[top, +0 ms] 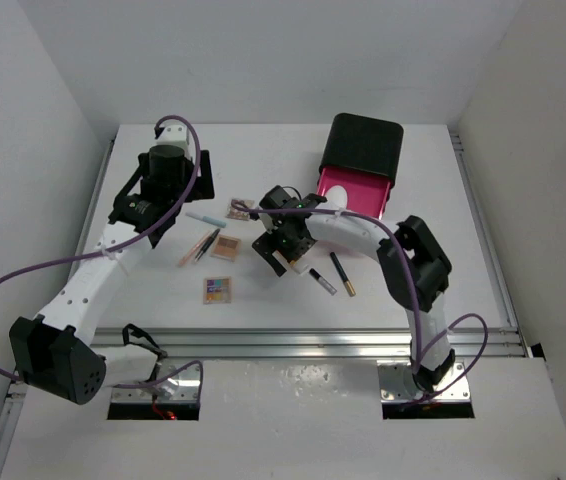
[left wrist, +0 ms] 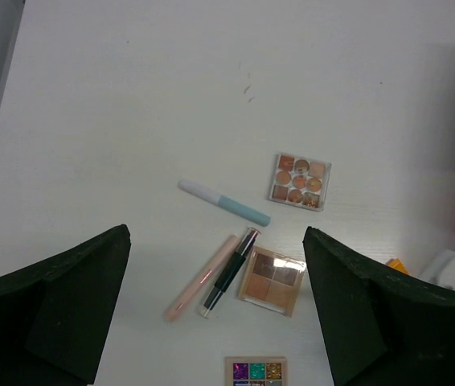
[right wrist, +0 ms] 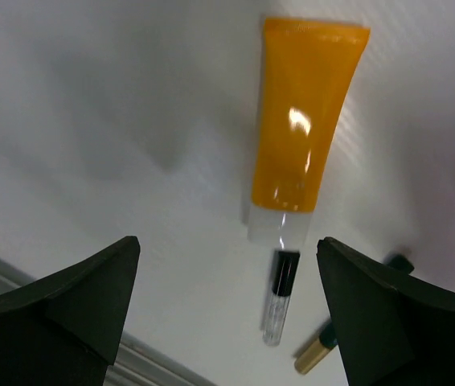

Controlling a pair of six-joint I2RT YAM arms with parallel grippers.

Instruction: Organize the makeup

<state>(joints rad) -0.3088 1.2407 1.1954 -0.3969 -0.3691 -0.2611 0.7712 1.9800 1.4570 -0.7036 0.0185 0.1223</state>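
Note:
The makeup lies spread over the white table [top: 163,300]. In the left wrist view I see a pale blue stick [left wrist: 226,202], a nine-pan palette [left wrist: 300,181], a four-pan tan palette [left wrist: 273,281], a pink stick [left wrist: 202,277], a black stick [left wrist: 230,272] and a multicolour palette [left wrist: 256,371]. My left gripper [left wrist: 215,233] hangs high over them, open and empty. My right gripper [right wrist: 227,241] is open just above the orange white-capped tube [right wrist: 304,121], a clear black-capped stick [right wrist: 280,297] and a gold-tipped stick [right wrist: 316,354].
A black box [top: 363,145] with an open pink drawer [top: 355,190] stands at the back right, behind the right gripper [top: 281,245]. The left gripper [top: 151,215] is at the back left. A metal rail [top: 293,340] runs along the near table edge.

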